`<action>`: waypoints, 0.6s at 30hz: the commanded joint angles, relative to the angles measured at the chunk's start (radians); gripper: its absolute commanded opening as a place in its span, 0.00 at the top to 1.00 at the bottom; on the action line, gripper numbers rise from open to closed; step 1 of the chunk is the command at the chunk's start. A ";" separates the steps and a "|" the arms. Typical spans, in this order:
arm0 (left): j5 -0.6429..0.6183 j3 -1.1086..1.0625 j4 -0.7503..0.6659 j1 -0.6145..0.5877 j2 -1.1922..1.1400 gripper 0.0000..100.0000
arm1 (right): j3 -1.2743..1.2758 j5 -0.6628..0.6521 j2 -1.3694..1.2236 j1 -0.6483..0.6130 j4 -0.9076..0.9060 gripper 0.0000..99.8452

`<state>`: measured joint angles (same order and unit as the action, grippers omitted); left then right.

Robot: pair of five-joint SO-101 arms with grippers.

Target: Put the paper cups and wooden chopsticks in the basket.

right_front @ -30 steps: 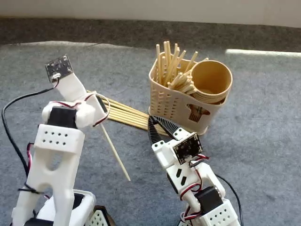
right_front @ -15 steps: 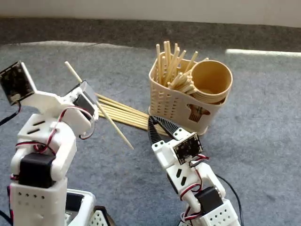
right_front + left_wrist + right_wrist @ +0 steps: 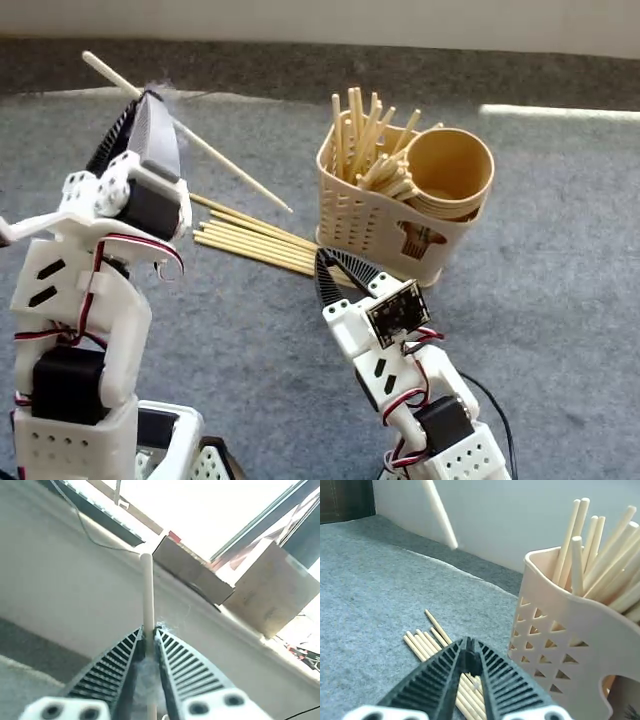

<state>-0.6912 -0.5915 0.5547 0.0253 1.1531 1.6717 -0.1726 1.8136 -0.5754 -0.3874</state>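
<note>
Wooden chopsticks lie in a flat bundle on the grey carpet, left of centre in the high view, between the left arm and the basket. The basket stands upright, right of centre. In it, a cluster of upright chopsticks fills the left part, and stacked paper cups lie tilted in the right part with their mouths facing up and toward the camera.

The left gripper is raised in the upper left of the high view, its jaws clamped narrow on a single chopstick. This stick slants from the upper left corner down toward the basket, its lower end in the air short of the rim. The left wrist view shows that stick pinched between the ribbed fingers.

The right gripper sits low at centre, just beside the basket's base, over the near end of the bundle. Its jaws are closed against each other in the right wrist view.
</note>
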 commanded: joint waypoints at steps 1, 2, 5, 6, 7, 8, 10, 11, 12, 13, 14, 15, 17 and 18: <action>0.074 0.005 -0.112 0.084 0.007 0.99 | 0.156 -0.011 -0.005 -0.008 -0.002 0.99; 0.104 0.005 -0.132 0.120 0.007 0.99 | 0.156 -0.011 -0.005 -0.008 -0.002 0.99; 0.180 -0.008 -0.178 0.219 -0.004 0.99 | 0.156 -0.011 -0.005 -0.008 -0.002 0.99; 0.203 -0.015 -0.201 0.249 -0.018 0.99 | 0.156 -0.011 -0.005 -0.008 -0.002 0.99; 0.226 -0.022 -0.229 0.271 -0.035 0.99 | 0.156 -0.011 -0.005 -0.008 -0.002 0.99; 0.247 -0.027 -0.256 0.285 -0.054 0.99 | 0.156 -0.011 -0.005 -0.008 -0.002 0.99; 0.270 -0.028 -0.302 0.291 -0.108 0.99 | 0.156 -0.011 -0.005 -0.008 -0.002 0.99; 0.275 -0.027 -0.327 0.291 -0.143 0.99 | 0.156 -0.011 -0.005 -0.008 -0.002 0.99; 0.275 -0.024 -0.354 0.291 -0.179 0.99 | 0.156 -0.011 -0.005 -0.008 -0.002 0.99; 0.275 -0.018 -0.382 0.291 -0.214 0.99 | 0.156 -0.011 -0.005 -0.008 -0.002 0.99; 0.276 -0.018 -0.414 0.291 -0.248 0.99 | 0.156 -0.011 -0.005 -0.008 -0.002 0.99; 0.288 -0.018 -0.446 0.292 -0.282 0.99 | 0.156 -0.011 -0.005 -0.008 -0.002 0.99; 0.331 -0.018 -0.503 0.303 -0.341 0.99 | 0.156 -0.012 -0.005 -0.008 -0.002 0.99; 0.359 -0.018 -0.525 0.314 -0.371 0.99 | 0.156 -0.012 -0.005 -0.008 -0.002 0.99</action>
<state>-0.3890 -0.6268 0.1097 0.3000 0.8523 1.6717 -0.1726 1.8136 -0.5754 -0.3874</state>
